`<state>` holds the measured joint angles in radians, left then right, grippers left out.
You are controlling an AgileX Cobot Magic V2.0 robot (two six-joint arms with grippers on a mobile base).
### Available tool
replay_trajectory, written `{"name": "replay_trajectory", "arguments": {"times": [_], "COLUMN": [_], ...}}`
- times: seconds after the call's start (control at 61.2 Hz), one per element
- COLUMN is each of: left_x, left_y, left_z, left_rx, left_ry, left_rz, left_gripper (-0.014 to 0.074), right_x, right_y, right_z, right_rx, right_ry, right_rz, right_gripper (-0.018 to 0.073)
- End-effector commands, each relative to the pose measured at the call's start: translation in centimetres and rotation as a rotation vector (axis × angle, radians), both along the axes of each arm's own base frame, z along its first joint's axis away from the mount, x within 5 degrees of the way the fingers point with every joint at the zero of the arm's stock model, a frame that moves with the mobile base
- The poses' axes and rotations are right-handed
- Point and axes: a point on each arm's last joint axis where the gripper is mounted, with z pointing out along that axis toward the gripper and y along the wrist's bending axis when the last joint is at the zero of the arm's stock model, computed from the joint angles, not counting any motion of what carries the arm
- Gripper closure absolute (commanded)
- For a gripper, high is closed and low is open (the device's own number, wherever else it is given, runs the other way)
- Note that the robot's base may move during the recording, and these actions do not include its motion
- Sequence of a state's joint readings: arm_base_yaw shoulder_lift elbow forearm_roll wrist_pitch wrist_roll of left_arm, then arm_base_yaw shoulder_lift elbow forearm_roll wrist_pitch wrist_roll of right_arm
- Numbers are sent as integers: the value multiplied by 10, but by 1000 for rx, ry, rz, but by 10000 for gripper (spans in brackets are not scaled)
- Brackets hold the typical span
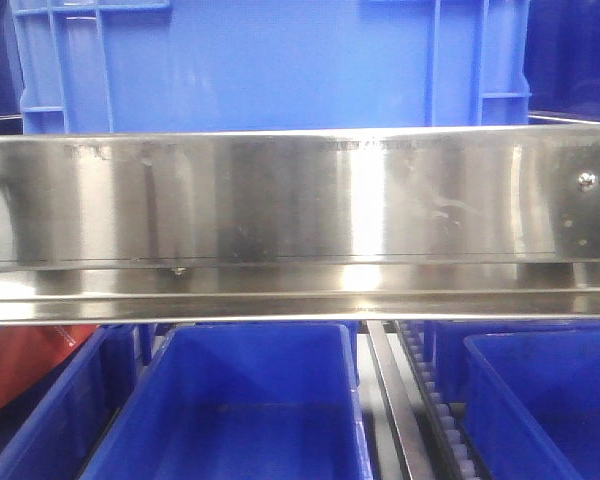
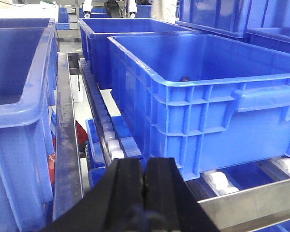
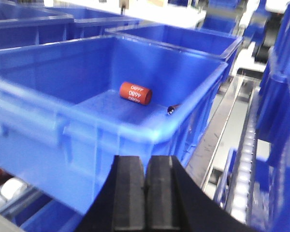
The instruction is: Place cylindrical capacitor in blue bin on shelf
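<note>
Black rubber-faced right tool [image 3: 145, 193]: jaws pressed flat together, nothing between them, poised just outside the near wall of the blue bin [image 3: 135, 130]. Left tool [image 2: 144, 193]: likewise clenched and empty, low before a second blue bin [image 2: 198, 96] riding on white rollers [image 2: 217, 181]. Item of interest: cylindrical capacitor [image 3: 135, 92], orange body with white printed digits, lying on its side on the bin floor toward the far corner, apart from the walls; a small dark metallic piece [image 3: 172, 109] lies near it by the right wall, identity unclear. Handling, judged: light, rigid, smooth-skinned, apt to roll along the floor if nudged; best taken across the middle of the barrel, pads square to its long axis, with modest squeeze. Any leads are not visible and would bend easily. Housing: shelf [image 1: 300, 200], polished steel rail across the front view, blue bins above and below. Status, judged: capacitor already sits inside a bin; placement appears complete.
</note>
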<state>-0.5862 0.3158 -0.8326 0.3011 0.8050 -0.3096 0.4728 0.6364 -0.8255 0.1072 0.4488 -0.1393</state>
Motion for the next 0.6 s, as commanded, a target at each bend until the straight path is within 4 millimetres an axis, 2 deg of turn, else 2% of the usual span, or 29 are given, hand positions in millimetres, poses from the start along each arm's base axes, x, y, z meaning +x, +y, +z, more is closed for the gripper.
{"name": "replay_trajectory", "arguments": {"times": [0.0, 0.196, 0.588], "left_x": [-1, -1, -1], "left_y": [0, 0, 0], "left_z": [0, 0, 0], "left_rx": [-13, -13, -13], "left_ry": [-7, -7, -7], "left_rz": [-6, -6, -6], "left_gripper": [707, 707, 707], "right_x": [-11, -26, -26], "right_y": [-8, -15, -16], "right_z": [-17, -48, -48], "right_rx": [27, 43, 58], "right_ry": [-61, -89, -115], "right_rz": [-16, -23, -26], "right_gripper": [713, 713, 713]}}
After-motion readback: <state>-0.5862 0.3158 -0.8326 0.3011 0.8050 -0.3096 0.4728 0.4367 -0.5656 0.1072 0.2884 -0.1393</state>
